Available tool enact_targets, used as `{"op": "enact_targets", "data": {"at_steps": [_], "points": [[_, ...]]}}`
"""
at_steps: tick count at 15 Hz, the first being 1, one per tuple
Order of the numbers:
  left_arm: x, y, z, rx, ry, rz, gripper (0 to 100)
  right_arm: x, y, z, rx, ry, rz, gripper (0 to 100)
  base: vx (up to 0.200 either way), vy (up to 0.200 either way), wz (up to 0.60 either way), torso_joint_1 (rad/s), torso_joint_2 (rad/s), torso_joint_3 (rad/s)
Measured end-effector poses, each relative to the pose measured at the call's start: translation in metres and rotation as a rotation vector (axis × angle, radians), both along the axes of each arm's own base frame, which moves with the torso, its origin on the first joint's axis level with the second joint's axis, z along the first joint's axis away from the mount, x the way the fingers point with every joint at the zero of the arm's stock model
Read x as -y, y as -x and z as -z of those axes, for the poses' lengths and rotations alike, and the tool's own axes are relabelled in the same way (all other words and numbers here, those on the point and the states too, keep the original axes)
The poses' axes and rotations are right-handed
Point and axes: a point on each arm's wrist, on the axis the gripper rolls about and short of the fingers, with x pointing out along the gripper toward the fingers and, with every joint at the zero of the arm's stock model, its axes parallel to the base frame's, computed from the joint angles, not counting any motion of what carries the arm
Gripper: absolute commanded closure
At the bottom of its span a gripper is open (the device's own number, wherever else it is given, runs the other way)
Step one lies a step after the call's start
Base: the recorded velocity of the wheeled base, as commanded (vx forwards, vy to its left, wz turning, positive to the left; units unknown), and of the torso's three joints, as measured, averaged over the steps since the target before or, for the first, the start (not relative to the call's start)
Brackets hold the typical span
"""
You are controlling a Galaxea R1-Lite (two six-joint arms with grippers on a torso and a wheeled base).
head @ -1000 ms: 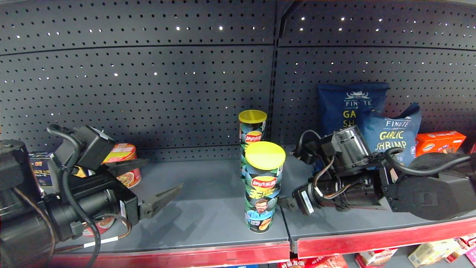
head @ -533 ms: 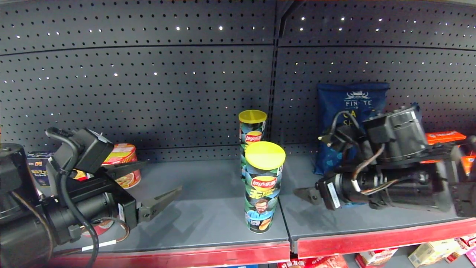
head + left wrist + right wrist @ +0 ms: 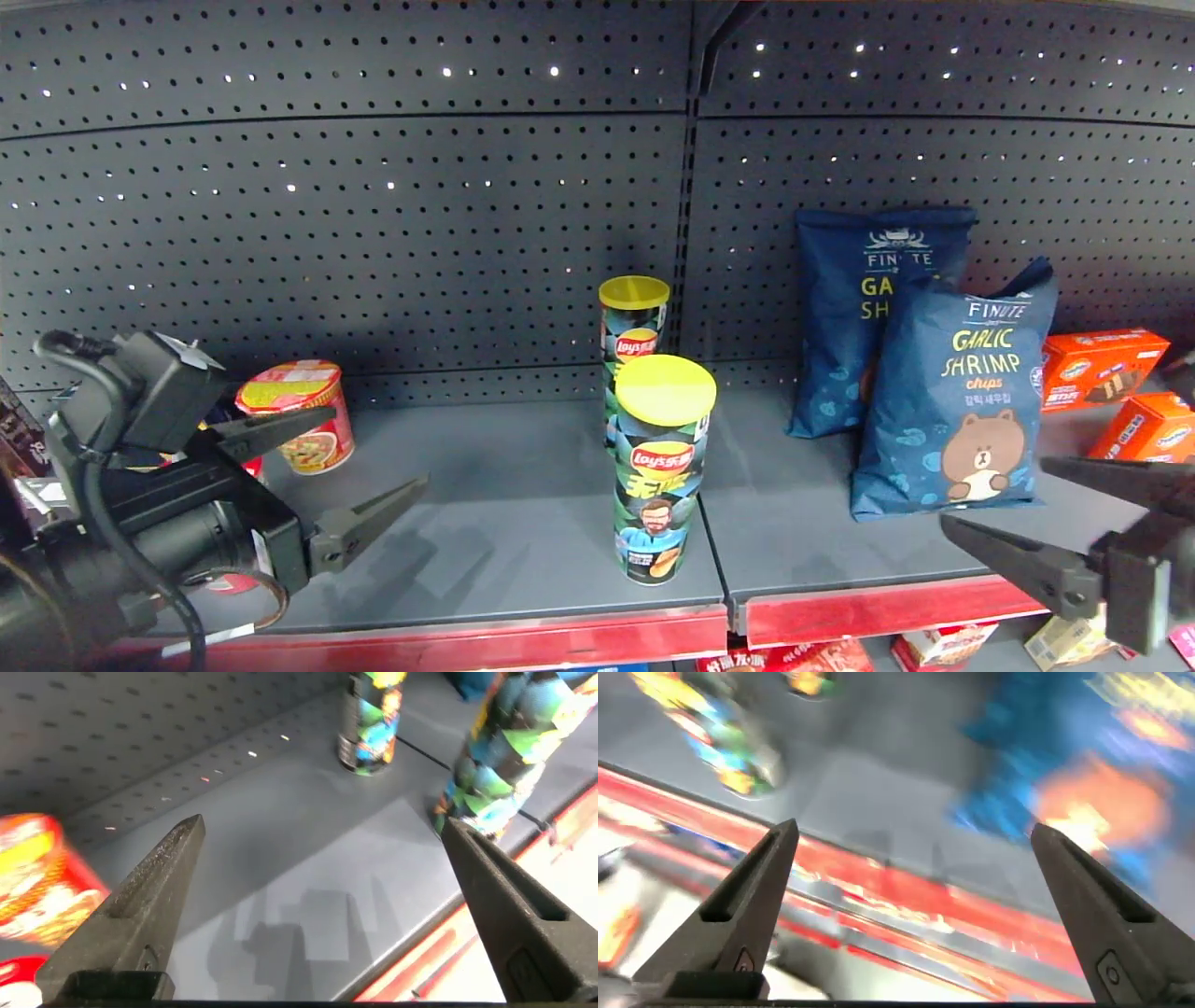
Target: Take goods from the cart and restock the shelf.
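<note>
On matte shelf (image 3: 523,532), front can (image 3: 659,485) — cylindrical (yellow-lidded)

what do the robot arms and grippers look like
Both are matte black. The left gripper and right gripper each have two long, dark grey fingers tapering to points. The left arm is a black cylinder carrying a boxy black camera module, looping black cables and a small white label.

On the grey shelf (image 3: 523,523) the front chip can (image 3: 663,467) stands upright with a yellow lid near the red edge. The rear chip can (image 3: 634,322) stands just behind it. To the right two blue bags (image 3: 952,401) lean overlapping, with orange boxes (image 3: 1102,359) beyond. A noodle cup (image 3: 297,411) stands at the left.
</note>
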Motion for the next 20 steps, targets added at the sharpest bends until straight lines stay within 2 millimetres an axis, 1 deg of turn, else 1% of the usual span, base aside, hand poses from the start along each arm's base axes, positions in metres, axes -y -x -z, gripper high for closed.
{"op": "enact_targets", "data": {"at_steps": [2, 4, 5, 7, 11, 14, 17, 20], "points": [[-0.007, 0.008, -0.004, 0.029, 0.008, -0.027, 0, 0.024, 0.019, 0.011, 0.046, 0.001, 0.121, 0, 0.000, 0.000, 0.00, 0.000, 0.00, 0.000], [-0.015, 0.016, -0.007, 0.059, 0.016, -0.060, 0, 0.041, 0.030, 0.011, 0.098, -0.022, 0.238, 0, 0.000, 0.000, 0.00, 0.000, 0.00, 0.000], [-0.019, 0.019, -0.009, 0.075, 0.019, -0.079, 0, 0.047, 0.034, 0.011, 0.115, -0.032, 0.277, 0, 0.000, 0.000, 0.00, 0.000, 0.00, 0.000], [-0.028, 0.030, -0.009, 0.102, 0.024, -0.125, 0, 0.055, 0.043, 0.018, 0.128, -0.036, 0.310, 0, 0.000, 0.000, 0.00, 0.000, 0.00, 0.000], [-0.043, 0.059, 0.002, 0.135, 0.030, -0.221, 0, 0.068, 0.061, 0.050, 0.120, -0.009, 0.380, 0, 0.000, 0.000, 0.00, 0.000, 0.00, 0.000], [-0.049, 0.079, 0.012, 0.160, 0.032, -0.279, 0, 0.078, 0.075, 0.074, 0.125, -0.003, 0.496, 0, 0.000, 0.000, 0.00, 0.000, 0.00, 0.000], [-0.053, 0.091, 0.020, 0.176, 0.033, -0.323, 0, 0.086, 0.090, 0.102, 0.127, 0.006, 0.624, 0, 0.000, 0.000, 0.00, 0.000, 0.00, 0.000], [-0.054, 0.104, 0.031, 0.185, 0.031, -0.352, 0, 0.089, 0.104, 0.122, 0.166, 0.004, 0.703, 0, 0.000, 0.000, 0.00, 0.000, 0.00, 0.000]]}}
